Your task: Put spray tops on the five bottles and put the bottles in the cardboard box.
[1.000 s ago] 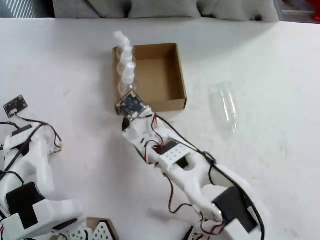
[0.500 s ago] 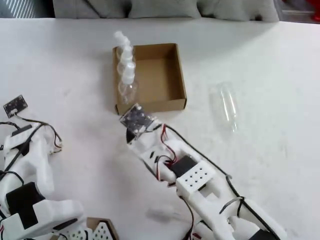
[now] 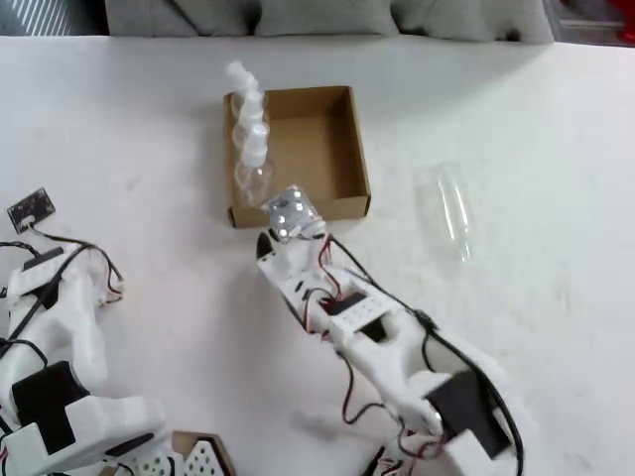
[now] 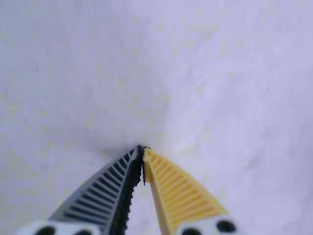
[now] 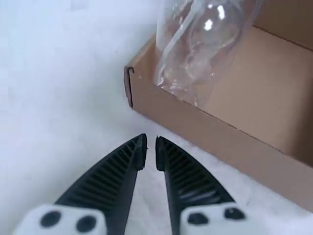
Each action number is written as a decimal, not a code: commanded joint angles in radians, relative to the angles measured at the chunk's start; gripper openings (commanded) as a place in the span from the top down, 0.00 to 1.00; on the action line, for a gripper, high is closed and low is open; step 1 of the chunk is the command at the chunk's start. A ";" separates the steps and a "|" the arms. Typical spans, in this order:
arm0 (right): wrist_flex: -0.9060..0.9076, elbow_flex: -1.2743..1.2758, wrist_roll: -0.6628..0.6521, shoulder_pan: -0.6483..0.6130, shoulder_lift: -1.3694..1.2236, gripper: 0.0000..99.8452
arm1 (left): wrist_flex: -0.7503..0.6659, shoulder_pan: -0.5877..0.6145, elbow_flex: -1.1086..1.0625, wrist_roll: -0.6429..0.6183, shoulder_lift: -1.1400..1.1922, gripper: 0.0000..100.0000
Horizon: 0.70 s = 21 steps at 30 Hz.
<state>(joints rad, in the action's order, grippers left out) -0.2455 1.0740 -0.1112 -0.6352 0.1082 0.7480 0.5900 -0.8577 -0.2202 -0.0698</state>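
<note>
At the far left, the left pincer (image 4: pixel 143 149) is seen pressed shut, tip against tip with nothing held, pointed down at the white bench (image 4: pixel 195 58). Toward the middle, several bottles with white spray tops are lined up along the left wall of the cardboard box (image 3: pixel 316 149) — and the right pincer (image 5: pixel 149 142) is held just outside the box's front wall, narrowed to a slit and empty. Farther right, another clear bottle (image 3: pixel 448 210) is found lying on the bench, well apart from the box.
</note>
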 commanded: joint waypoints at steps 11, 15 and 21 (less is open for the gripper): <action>0.463 -0.089 -0.296 -0.113 0.108 0.98 | -0.008 0.008 0.037 0.009 0.013 0.98; 0.565 -0.089 -0.393 -0.110 0.148 0.98 | -0.008 0.008 0.037 0.009 0.013 0.98; 0.713 -0.089 -0.404 -0.088 0.292 0.98 | -0.008 0.008 0.037 0.009 0.013 0.98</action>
<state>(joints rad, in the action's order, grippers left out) 0.3621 0.9912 -0.5040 -0.7426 0.3000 0.7480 0.5900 -0.8577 -0.2202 -0.0698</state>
